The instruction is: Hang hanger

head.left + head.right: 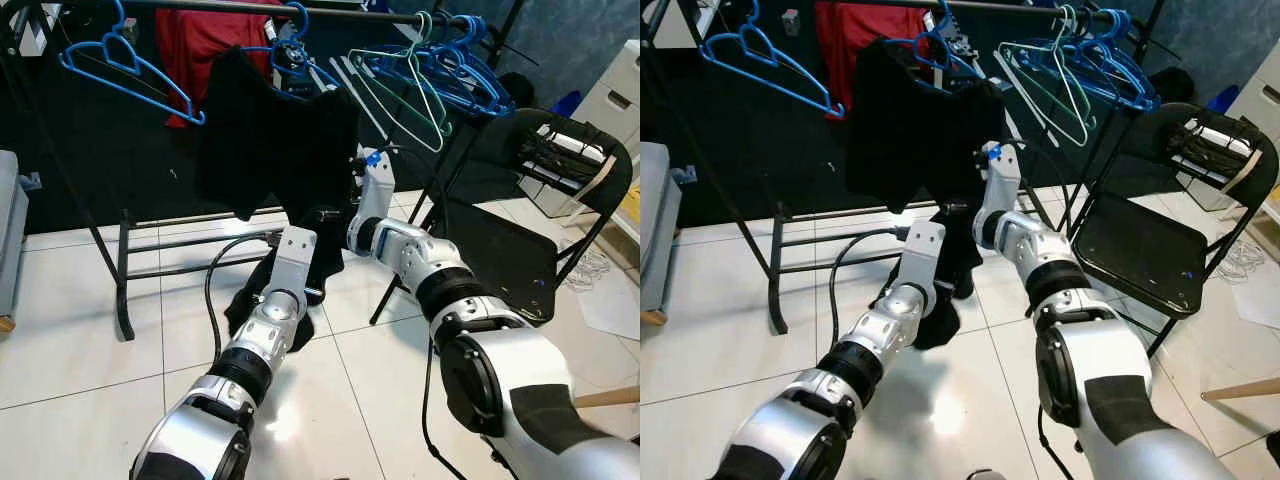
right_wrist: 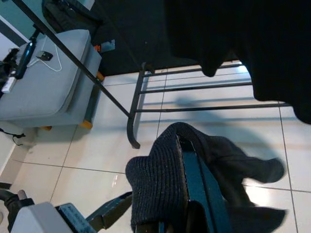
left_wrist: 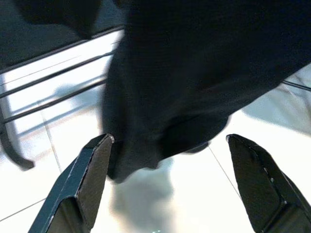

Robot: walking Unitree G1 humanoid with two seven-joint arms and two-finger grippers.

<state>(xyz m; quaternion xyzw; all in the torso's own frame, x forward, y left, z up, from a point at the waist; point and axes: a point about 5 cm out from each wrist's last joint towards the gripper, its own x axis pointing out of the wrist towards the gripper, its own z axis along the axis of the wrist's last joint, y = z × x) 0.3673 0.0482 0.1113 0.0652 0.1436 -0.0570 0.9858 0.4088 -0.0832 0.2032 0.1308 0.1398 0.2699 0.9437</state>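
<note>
White glossy floor tiles (image 1: 90, 330) lie before you, catching light glare. Black clothes rack frame (image 1: 122, 290) stands ahead against a dark backdrop (image 1: 100, 170). Black folding chair (image 1: 520, 240) to your right, white drawer unit (image 1: 615, 110) behind it. Grey seat (image 2: 46, 87) at left.

Bright, even light glares off the white floor tiles (image 1: 300, 410); left wrist view blurred.

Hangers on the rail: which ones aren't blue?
The green and white hangers, among the bunch of blue hangers at the rail's right; the rest are blue.
</note>
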